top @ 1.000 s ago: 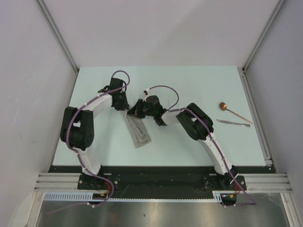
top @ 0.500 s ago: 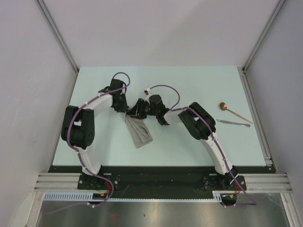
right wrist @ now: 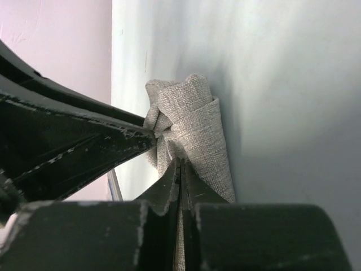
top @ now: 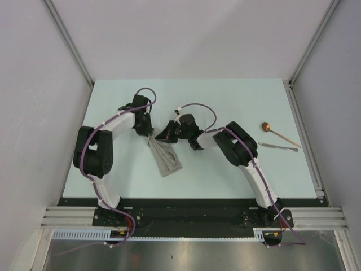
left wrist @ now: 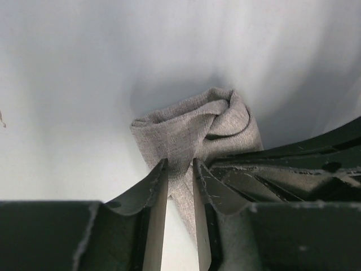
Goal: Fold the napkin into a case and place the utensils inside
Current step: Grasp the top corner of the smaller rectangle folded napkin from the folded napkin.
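Observation:
The grey-beige napkin [top: 166,158] lies as a narrow folded strip on the table, its far end bunched and raised. My left gripper [top: 148,134] is slightly open around that end from the left; in the left wrist view [left wrist: 180,164] the cloth [left wrist: 192,127] sits between the fingers. My right gripper [top: 167,135] is shut on the same end from the right; in the right wrist view [right wrist: 180,161] the jaws pinch a fold of cloth [right wrist: 197,130]. The copper spoon [top: 279,134] and the thin silvery piece [top: 278,147] lie far right, untouched.
The table's right edge has a raised metal rail [top: 304,141] just beyond the utensils. Grey walls close in the left, right and back. Each wrist view shows the other gripper's dark finger [left wrist: 293,164] [right wrist: 67,141] close beside the cloth.
The right gripper has just closed on the napkin's far end, which has drawn into a tighter bunch. The right gripper shifted slightly right and the strip's near end swung a little right.

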`<act>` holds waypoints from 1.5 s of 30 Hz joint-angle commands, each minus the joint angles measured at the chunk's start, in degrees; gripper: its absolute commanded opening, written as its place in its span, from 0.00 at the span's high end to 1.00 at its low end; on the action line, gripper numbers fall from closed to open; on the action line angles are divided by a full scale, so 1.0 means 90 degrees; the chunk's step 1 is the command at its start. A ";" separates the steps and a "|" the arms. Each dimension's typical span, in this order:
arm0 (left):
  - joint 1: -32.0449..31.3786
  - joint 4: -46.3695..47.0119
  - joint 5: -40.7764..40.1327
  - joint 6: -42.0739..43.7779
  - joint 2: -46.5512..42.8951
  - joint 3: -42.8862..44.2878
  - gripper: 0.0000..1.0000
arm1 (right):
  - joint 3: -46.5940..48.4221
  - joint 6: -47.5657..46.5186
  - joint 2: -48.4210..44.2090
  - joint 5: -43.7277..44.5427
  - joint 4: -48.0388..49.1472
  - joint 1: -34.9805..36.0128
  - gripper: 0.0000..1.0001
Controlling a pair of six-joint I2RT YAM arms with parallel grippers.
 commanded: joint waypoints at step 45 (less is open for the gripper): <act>-0.0136 -0.0032 -0.0066 -0.0305 0.0388 0.0413 1.00 | 0.0772 -0.0496 -0.0233 0.0071 -0.1258 -0.0052 1.00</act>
